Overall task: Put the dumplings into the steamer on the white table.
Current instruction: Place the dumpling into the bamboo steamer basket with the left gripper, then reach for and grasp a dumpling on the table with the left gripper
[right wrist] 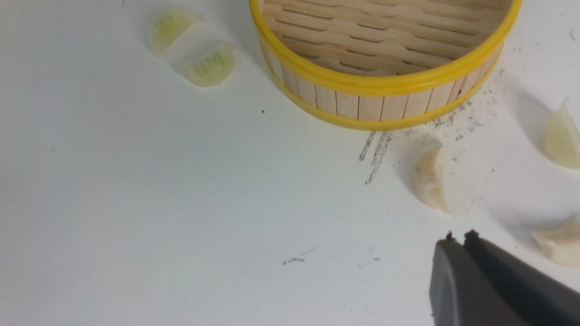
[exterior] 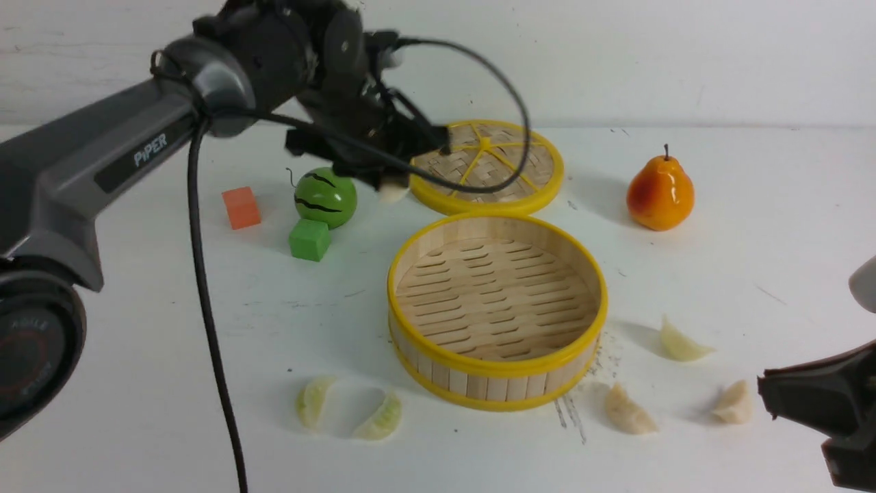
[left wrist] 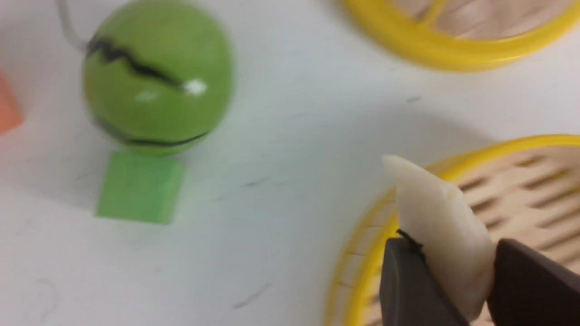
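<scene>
- We judge the step in hand to be the carry. The left pincer [left wrist: 453, 248] is clamped on a cream-white held dumpling [left wrist: 442, 217], lifted clear of the tabletop [exterior: 137, 383].
- In the left wrist view the held dumpling sits over the yellow rim of the steamer [exterior: 497, 373], on its far-left side. It is not yet above the middle of the slatted floor.
- The steamer is empty, so we reckon this is the first of six to go in.
- The next move calls for a short shift inward over the floor. After that comes a lowering inside the low wall, and only then a parting of the jaws. Let go from high up, the piece could bounce out.
- The right pincer [right wrist: 458, 236] has its jaws pressed together on nothing. It is raised at the near right, close to three loose cream dumplings [exterior: 628, 412].
- Two green dumplings [exterior: 380, 418] lie on the tabletop, near the steamer's near-left side.
- The woven lid [exterior: 487, 166] lies just behind the steamer.
- The toy watermelon [exterior: 326, 197], green cube [exterior: 309, 239] and orange cube [exterior: 241, 207] are to the left, and the pear [exterior: 660, 193] is well to the right.
- None of these blocks the path, though the arm's cable [exterior: 205, 308] loops across the lid.
</scene>
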